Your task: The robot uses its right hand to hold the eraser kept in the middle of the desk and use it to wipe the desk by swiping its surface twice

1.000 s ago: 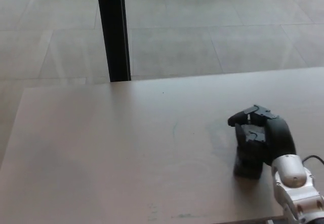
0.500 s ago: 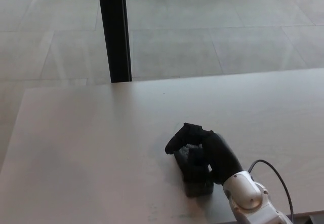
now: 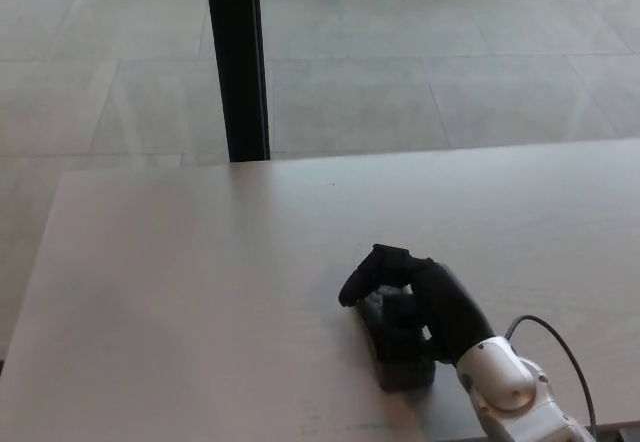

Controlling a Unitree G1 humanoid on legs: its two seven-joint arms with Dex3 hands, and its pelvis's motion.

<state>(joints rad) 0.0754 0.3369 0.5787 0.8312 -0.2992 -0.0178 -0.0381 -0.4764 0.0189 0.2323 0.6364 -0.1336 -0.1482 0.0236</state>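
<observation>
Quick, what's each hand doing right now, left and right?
Left hand: not in view.
Right hand: shut on the eraser, pressing it on the desk.

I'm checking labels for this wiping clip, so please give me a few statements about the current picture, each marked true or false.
1. The right hand is shut on the eraser. True.
2. The eraser is lifted clear above the desk. False: it rests on the desk surface.
3. The left hand shows at the picture's left. False: it is not in view.
4. A black post stands beyond the desk's far edge. True.
5. The eraser is white. False: it is dark, nearly black.
</observation>
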